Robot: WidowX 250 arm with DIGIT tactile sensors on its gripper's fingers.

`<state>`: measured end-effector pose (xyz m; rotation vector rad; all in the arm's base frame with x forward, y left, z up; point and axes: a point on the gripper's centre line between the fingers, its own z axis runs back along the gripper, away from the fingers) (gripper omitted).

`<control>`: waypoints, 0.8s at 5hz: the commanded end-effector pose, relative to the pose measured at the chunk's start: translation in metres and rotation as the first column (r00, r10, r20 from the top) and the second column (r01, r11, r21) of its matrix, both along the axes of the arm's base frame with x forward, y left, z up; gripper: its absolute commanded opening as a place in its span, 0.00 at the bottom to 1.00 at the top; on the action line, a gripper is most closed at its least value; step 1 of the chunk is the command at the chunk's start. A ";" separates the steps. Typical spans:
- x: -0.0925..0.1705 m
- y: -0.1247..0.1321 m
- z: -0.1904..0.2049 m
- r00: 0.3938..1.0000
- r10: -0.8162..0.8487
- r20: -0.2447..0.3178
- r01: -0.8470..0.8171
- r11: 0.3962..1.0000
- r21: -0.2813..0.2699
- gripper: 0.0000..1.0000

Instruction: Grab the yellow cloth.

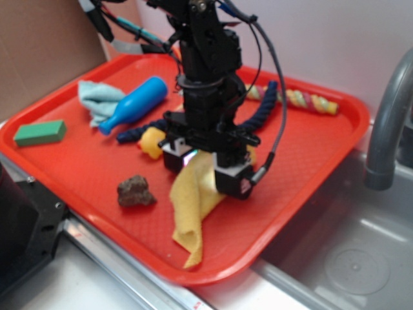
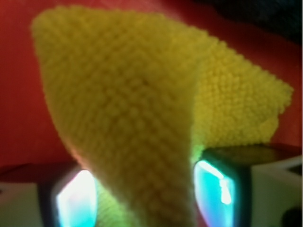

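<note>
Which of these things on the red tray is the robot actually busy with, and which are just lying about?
In the job:
yellow cloth, pinched in the gripper

Just lying about:
blue bottle
pale blue cloth
green block
brown lump
navy rope
striped twisted rope
small yellow toy
red tray

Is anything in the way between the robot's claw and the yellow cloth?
No, nothing visible. The gripper already has the yellow cloth pinched between its fingers, with the rest of it draping down onto the red tray. The wrist view shows cloth filling the gap between both fingertips.
</note>
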<state>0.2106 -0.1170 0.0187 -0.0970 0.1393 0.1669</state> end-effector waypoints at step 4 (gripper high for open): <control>-0.056 0.084 0.169 0.993 -0.026 0.116 0.006 0.986 0.168 0.00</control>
